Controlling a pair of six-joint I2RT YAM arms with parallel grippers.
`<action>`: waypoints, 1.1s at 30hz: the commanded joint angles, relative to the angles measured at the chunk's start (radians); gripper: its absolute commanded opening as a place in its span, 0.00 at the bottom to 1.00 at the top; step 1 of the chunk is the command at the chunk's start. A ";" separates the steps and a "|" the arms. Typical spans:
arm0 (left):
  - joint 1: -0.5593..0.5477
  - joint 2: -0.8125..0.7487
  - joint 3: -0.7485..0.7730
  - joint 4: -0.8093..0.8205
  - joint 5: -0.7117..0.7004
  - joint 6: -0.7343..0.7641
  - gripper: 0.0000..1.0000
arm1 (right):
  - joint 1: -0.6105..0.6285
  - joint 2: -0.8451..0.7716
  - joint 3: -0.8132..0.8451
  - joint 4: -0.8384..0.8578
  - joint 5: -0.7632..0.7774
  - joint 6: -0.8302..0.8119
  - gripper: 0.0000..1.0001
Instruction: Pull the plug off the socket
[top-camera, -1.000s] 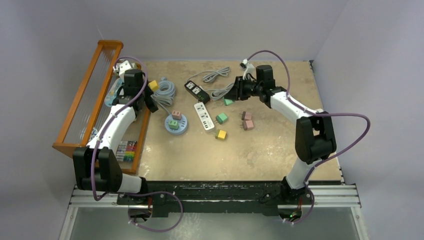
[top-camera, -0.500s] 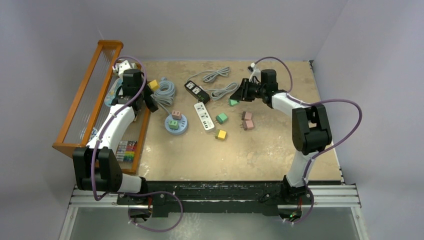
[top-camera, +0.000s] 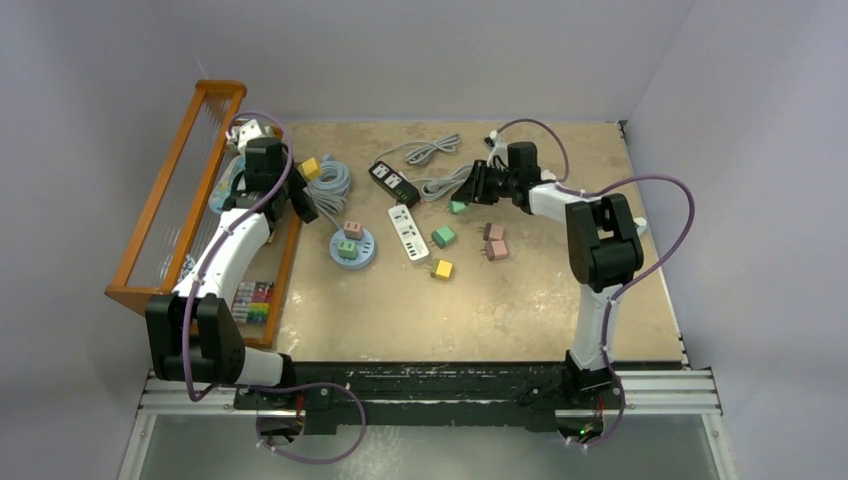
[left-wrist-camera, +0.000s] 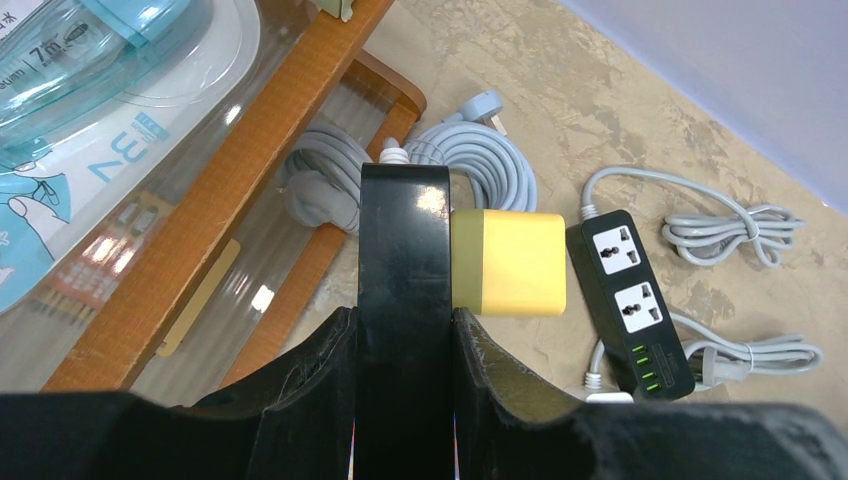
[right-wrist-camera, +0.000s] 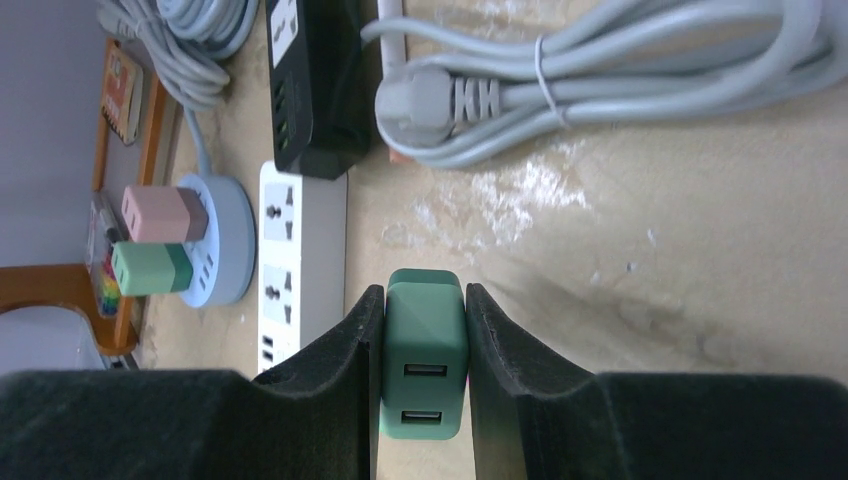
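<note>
Nearest, low centre of the top view: yellow plug (top-camera: 442, 268) loose on the table (top-camera: 520, 310), two pink plugs (top-camera: 494, 241) up and to its right, a loose green plug (top-camera: 443, 236) straight above it. Left of those, white power strip (top-camera: 408, 232) with bare sockets. Further left, left of centre, the round socket (top-camera: 365, 250), carrying a seated pink plug (right-wrist-camera: 165, 212) and a seated green plug (right-wrist-camera: 150, 268) side by side.

Farther up, right of centre: right gripper (right-wrist-camera: 424, 320) clenched on the held green plug (right-wrist-camera: 425, 365). Pads flat on its two opposite sides, USB ports facing the wrist camera. Clear of every socket, low over the table, just short of the bundled grey cord (right-wrist-camera: 620, 75).

Upper left, by the orange tray (top-camera: 222, 88): left gripper (left-wrist-camera: 405, 325) closed tight on a black block (left-wrist-camera: 403, 250). Second yellow plug (left-wrist-camera: 508, 262) showing just right of it in the wrist view, contact unclear. Black power strip (left-wrist-camera: 630, 290) beyond.

Handling, as a guess: light, rigid, smooth plastic cubes, slippery under a shallow pinch, kept in the socket by pin friction alone. Take hold on two opposite flat faces, well down the body. Pull straight along the pins, without rocking. Expect the light round socket to lift along with a plug unless pinned down
</note>
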 joint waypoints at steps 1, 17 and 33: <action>0.010 -0.018 0.031 0.113 0.008 -0.001 0.00 | 0.020 0.026 0.095 0.085 -0.013 0.030 0.00; 0.011 -0.016 0.031 0.113 0.017 0.001 0.00 | 0.115 0.112 0.139 0.021 0.015 -0.007 0.39; -0.001 -0.020 0.021 0.148 0.109 -0.004 0.00 | 0.117 -0.074 0.248 0.000 0.242 -0.161 0.89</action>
